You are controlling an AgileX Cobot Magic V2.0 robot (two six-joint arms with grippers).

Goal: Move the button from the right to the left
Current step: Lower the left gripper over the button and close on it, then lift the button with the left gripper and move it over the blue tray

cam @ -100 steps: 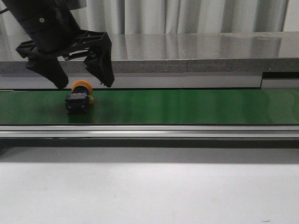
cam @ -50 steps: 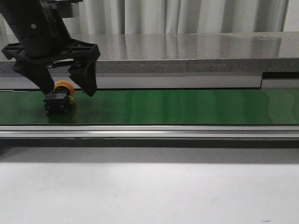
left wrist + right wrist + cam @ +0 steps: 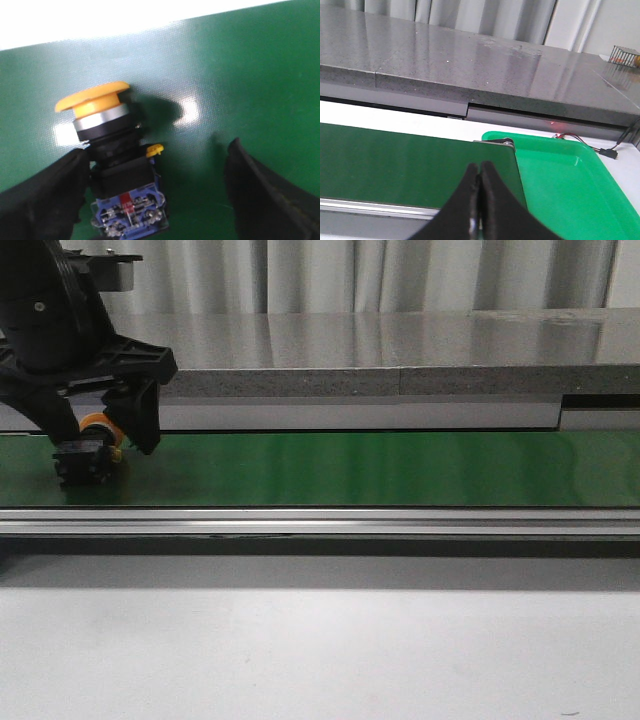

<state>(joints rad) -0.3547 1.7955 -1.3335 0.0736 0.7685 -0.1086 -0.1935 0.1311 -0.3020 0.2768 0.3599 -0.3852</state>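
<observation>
Since the earlier frames, we note the yellow-capped push-button with blocky black body has travelled left along the green belt, and now sits at the far left of the front view. It lies on its side on the belt. The black left gripper straddles it, jaws spread wide; one finger touches the body. The right gripper is fully closed and empty, in front of the belt's right end, left of a bright green plastic tray.
</observation>
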